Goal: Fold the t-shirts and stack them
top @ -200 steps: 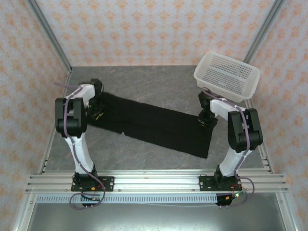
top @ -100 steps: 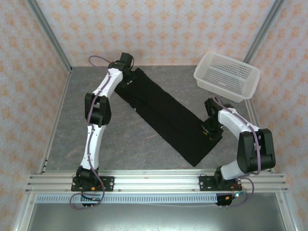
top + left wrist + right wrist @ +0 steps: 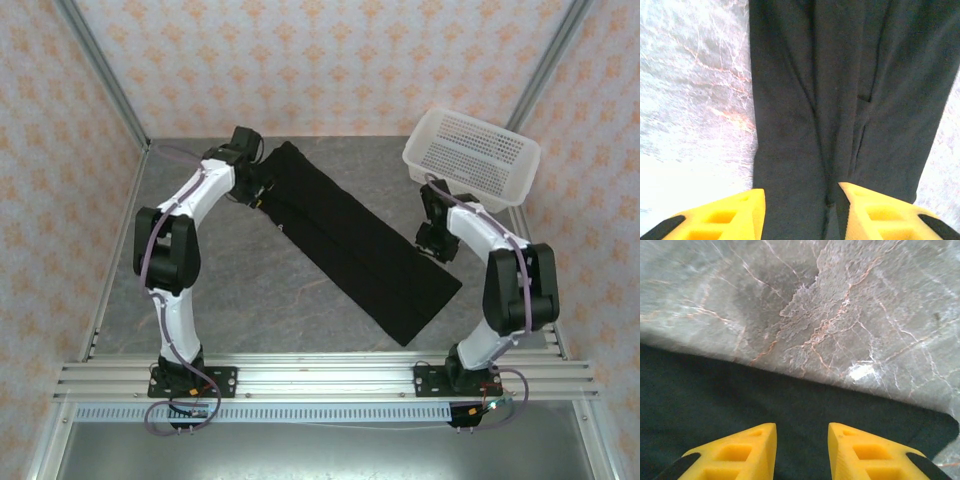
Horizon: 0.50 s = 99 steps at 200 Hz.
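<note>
Lab robot cell; alu rails [image 3: 320, 375], patterned wall panels [image 3: 330, 60].

The trousers are black cloth, matt, with soft creases. The table [image 3: 260, 300] has a grey, stone-like surface with pale veins and a light shine. The basket [image 3: 458, 188] is white perforated plastic. The rails [image 3: 320, 376] are bare, smooth metal.
</note>
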Each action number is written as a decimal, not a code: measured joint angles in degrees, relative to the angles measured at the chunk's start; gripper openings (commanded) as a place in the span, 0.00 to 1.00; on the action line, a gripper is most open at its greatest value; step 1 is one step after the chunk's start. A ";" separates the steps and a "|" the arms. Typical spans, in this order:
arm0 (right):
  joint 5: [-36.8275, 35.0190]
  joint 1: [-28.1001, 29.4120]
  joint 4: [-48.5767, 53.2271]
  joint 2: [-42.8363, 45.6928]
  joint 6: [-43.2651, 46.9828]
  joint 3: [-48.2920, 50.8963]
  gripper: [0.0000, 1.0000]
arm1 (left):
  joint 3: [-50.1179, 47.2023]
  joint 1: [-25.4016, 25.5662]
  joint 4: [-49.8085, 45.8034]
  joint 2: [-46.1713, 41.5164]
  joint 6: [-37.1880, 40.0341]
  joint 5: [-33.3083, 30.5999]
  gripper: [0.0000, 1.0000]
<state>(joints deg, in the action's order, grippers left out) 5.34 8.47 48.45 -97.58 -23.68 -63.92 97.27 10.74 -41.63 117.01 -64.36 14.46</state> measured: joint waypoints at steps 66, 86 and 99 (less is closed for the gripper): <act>-1.01 0.17 1.09 -3.50 0.37 0.61 0.31 | 6.10 0.79 0.96 13.00 -4.81 -0.15 0.34; -0.55 1.60 1.14 -3.50 -0.33 2.75 0.32 | 11.15 0.79 0.42 15.56 -4.74 -0.28 0.34; -0.33 3.54 1.07 -2.89 -1.68 3.85 0.32 | 14.73 0.79 0.37 17.88 -4.55 -0.35 0.34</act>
<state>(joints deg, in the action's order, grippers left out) 5.02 12.01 49.52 -100.47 -25.36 -60.07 112.01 11.53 -41.25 134.89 -68.90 14.11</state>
